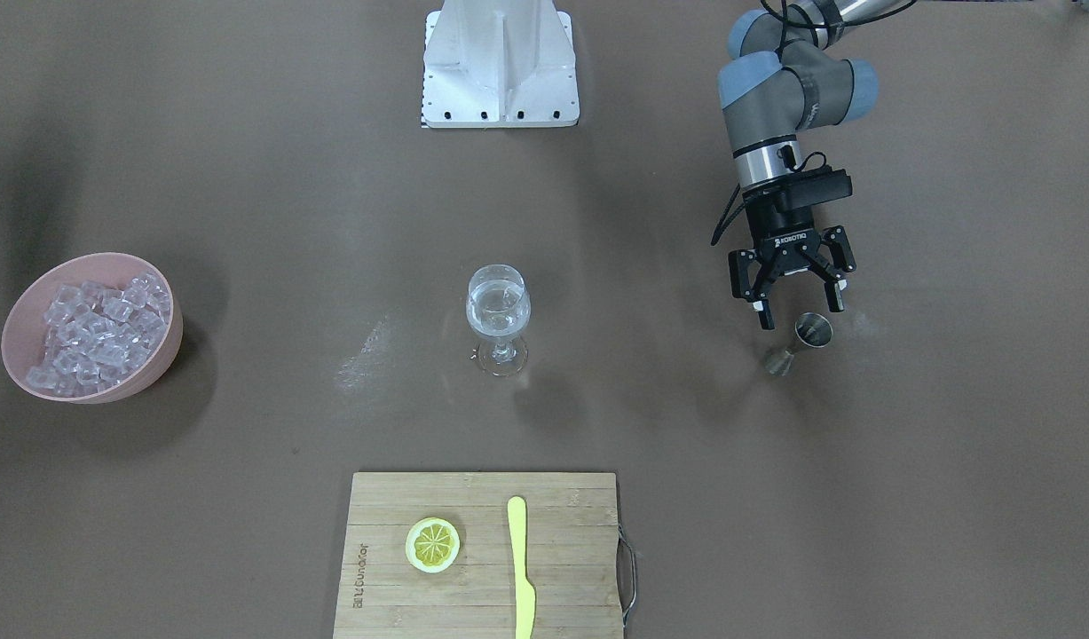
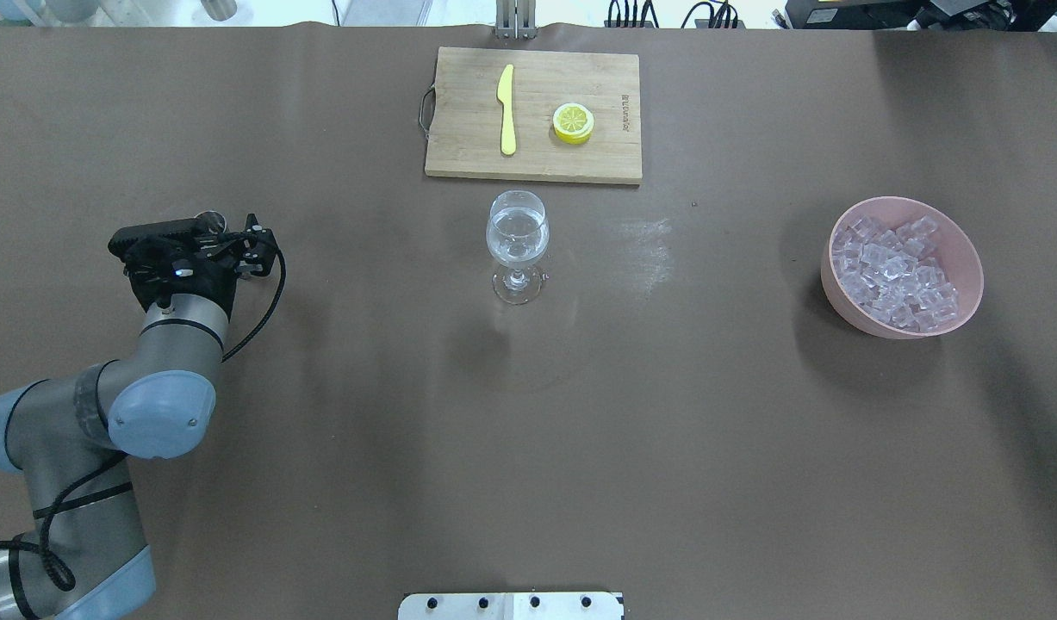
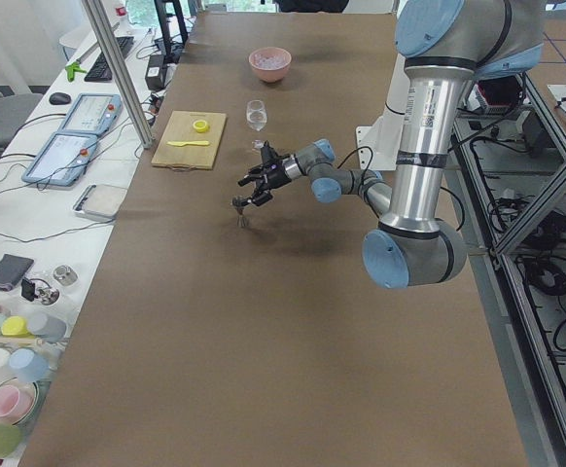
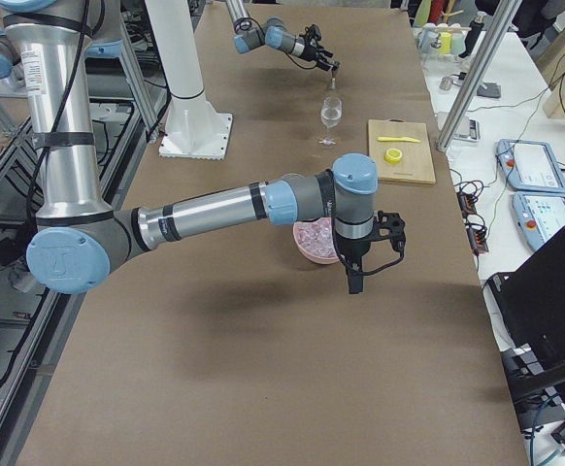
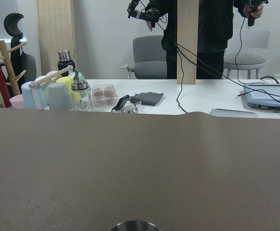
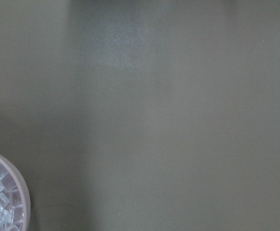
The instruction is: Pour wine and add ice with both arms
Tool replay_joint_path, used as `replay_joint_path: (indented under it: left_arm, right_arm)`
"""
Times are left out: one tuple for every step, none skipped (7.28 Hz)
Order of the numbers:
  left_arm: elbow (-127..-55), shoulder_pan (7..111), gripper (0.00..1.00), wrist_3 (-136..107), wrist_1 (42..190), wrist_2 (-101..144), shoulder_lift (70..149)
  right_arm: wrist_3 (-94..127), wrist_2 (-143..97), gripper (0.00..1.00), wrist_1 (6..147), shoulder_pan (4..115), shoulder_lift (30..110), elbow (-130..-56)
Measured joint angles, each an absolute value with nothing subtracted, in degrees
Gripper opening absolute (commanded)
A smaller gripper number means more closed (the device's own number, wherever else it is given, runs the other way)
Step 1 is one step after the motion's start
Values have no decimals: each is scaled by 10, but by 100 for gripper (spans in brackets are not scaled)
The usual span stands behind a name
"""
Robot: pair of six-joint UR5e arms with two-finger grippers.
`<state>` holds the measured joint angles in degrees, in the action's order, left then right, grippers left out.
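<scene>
ice (image 1: 96, 324) – heap of small clear cubes filling a pink bowl (image 1: 173, 342); well apart from the left fingers (image 1: 762, 306), at the other end of the tabletop (image 1: 242, 177); just beside the right fingers (image 4: 353, 280)

right fingers – pointing straight down, the bowl just behind them as the exterior right view sees it, partly hidden by the wrist; shown in that view alone, so released or clenched cannot be told; right wrist view gives only the bowl's rim and a few cubes in its lower left corner

left fingers – spread, released, grasping nothing; angled down over a small metal jigger (image 1: 806, 340)

jigger – upright, just past the fingertips; whole in the front-facing view, nearly all covered by the wrist in the overhead view, a sliver of rim at the bottom edge of the left wrist view

wine glass (image 1: 498, 306) – upright, clear liquid in the cup; between the two sets of fingers, well apart from the left ones

cutting board (image 1: 393, 515) – wooden, on the operators' side of the glass; bears a lemon slice (image 1: 432, 544) and a yellow knife (image 1: 519, 568), lying apart

white base (image 1: 501, 62) – on the robot's side of the glass

left wrist view, past the tabletop's edge – side desk with cups, a bottle and a standing person
</scene>
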<state>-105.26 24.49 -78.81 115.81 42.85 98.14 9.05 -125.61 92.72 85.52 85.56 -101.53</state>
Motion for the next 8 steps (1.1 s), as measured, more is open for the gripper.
replay_joint_path:
  left_arm:
    - [-1088,248,98,-756,1158,439,970]
    - [-1115,257,98,-723,1157,467,963]
    - [-1130,274,98,-685,1156,514,960]
    - [-1138,300,98,-639,1155,575,959]
    - [-1145,332,98,-595,1152,643,954]
    - [-1151,372,98,-544,1150,721,944]
    - [-1155,422,98,-479,1149,804,930]
    - [-1155,479,98,-407,1141,890,916]
  right_arm:
    - [91,-1257,100,927,855,855,-1016]
    - [90,-1257,100,927,855,855,-1016]
    - [90,-1256,100,927,855,855,-1017]
    - [90,-1256,100,927,855,855,-1017]
    - [90,-1256,100,927,855,855,-1017]
    - [90,-1256,100,927,855,856,-1018]
    - [90,-1256,100,927,855,857,-1019]
    - [90,-1256,100,927,855,857,-1020]
